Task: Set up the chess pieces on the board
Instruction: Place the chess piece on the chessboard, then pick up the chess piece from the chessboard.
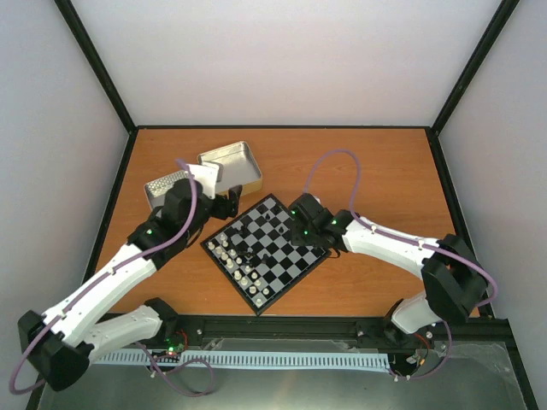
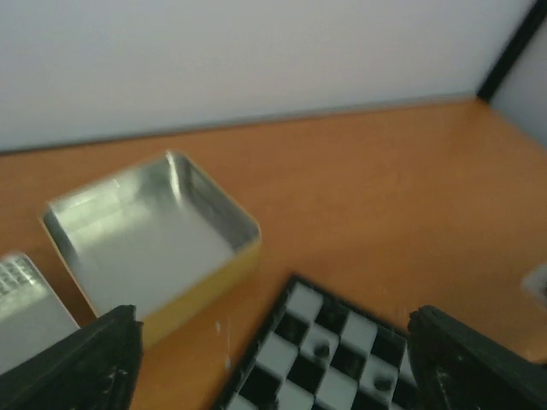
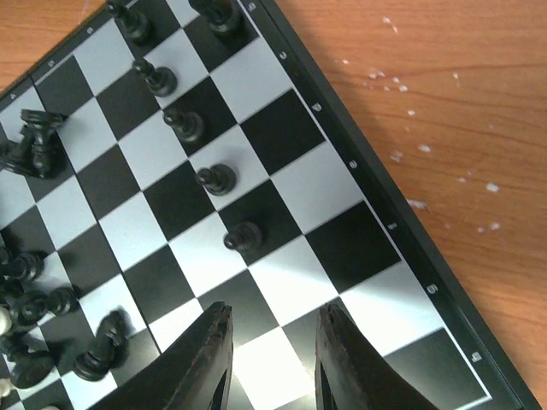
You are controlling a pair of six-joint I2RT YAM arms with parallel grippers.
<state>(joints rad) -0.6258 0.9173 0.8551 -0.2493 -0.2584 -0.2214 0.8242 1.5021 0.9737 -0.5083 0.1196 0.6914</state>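
The board [image 1: 294, 282] lies turned like a diamond at the table's middle. White chess pieces [image 1: 229, 254] line its near-left edge. Black chess pieces [image 1: 272, 224] stand further in. My right gripper [image 1: 295, 229] hovers low over the board's right side. In the right wrist view it [image 3: 273, 314] is open, with only bare squares [image 3: 282, 128] between the fingers. A diagonal row of black pawns [image 3: 215, 179] runs just ahead of it, and more black pieces [image 3: 34, 145] lie jumbled at the left. My left gripper [image 2: 273, 367] is wide open and empty by the board's far corner [image 2: 359, 329].
Two open silver tins stand behind the board at the back left: one [image 1: 232, 162] [image 2: 145, 231] just beyond the left gripper, the other [image 1: 167, 186] to its left. White specks [image 3: 402, 85] dot the wooden table right of the board. Black frame posts edge the table.
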